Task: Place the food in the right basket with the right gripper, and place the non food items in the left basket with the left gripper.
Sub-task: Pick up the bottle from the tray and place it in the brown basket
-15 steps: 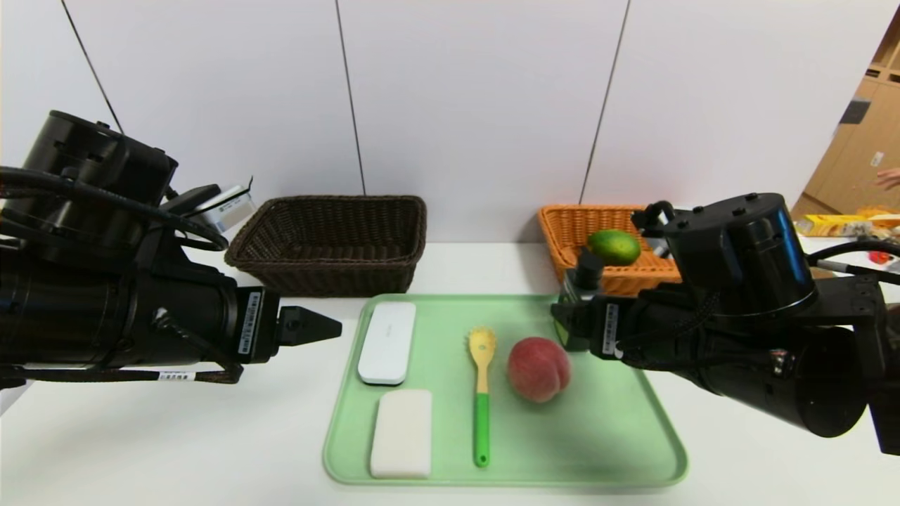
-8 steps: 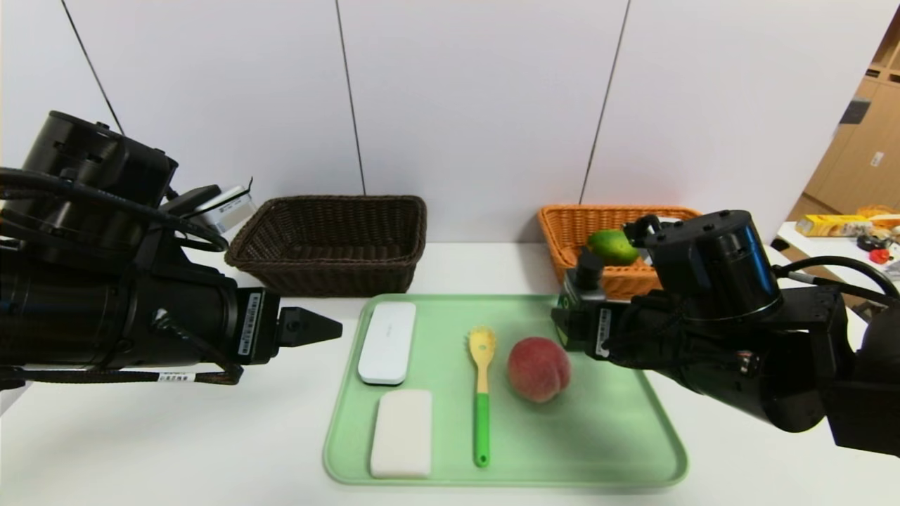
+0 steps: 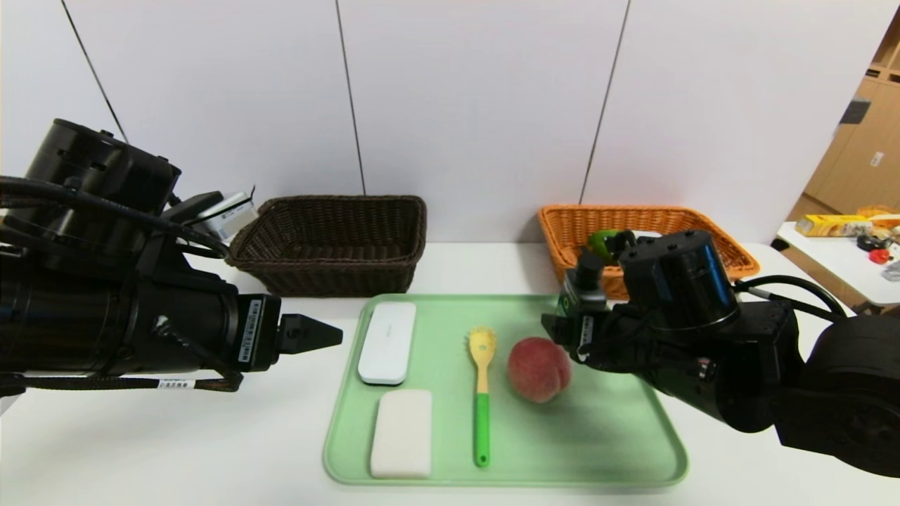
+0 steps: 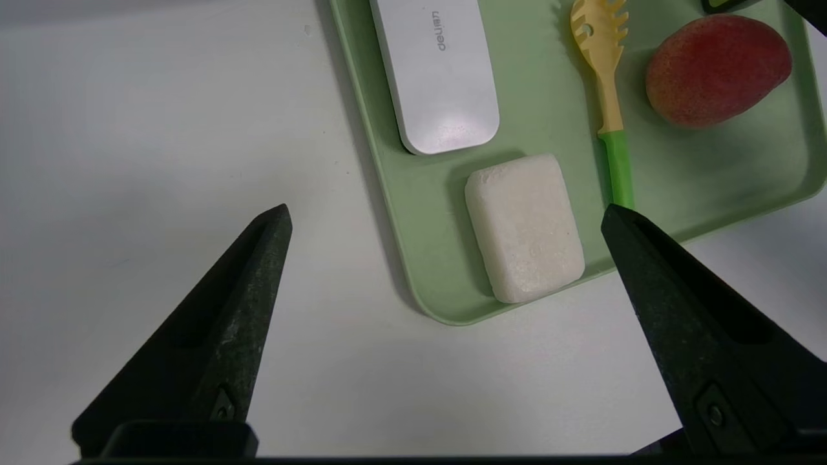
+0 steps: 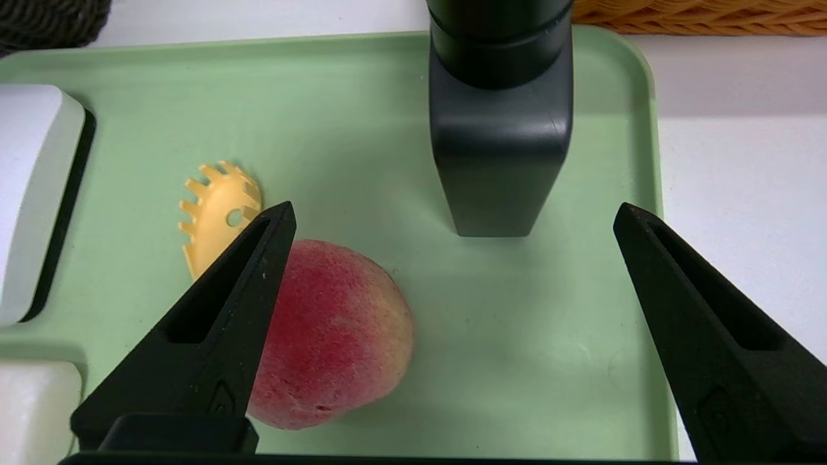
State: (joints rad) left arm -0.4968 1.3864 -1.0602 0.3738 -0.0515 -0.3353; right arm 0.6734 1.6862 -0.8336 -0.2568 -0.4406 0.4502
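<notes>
A pink-red peach (image 3: 538, 369) (image 5: 329, 336) lies on the green tray (image 3: 605, 436). My right gripper (image 3: 552, 330) (image 5: 453, 206) hangs open just right of the peach, holding nothing, with the black pump bottle (image 5: 501, 129) ahead of it. A green fruit (image 3: 603, 242) lies in the orange right basket (image 3: 654, 218), mostly hidden by my right arm. On the tray lie a white case (image 3: 387, 342), a white soap block (image 3: 401, 433) (image 4: 524, 227) and a yellow spoon (image 3: 481, 393). My left gripper (image 3: 309, 334) (image 4: 446, 213) is open and empty, left of the tray. The dark brown left basket (image 3: 330, 242) holds nothing.
Both baskets stand at the back against a white wall. A side table (image 3: 844, 246) with small items is at the far right. White tabletop (image 3: 176, 436) surrounds the tray.
My right arm has come down a little beside the peach, now covering most of the green fruit. The left arm has barely shifted.
</notes>
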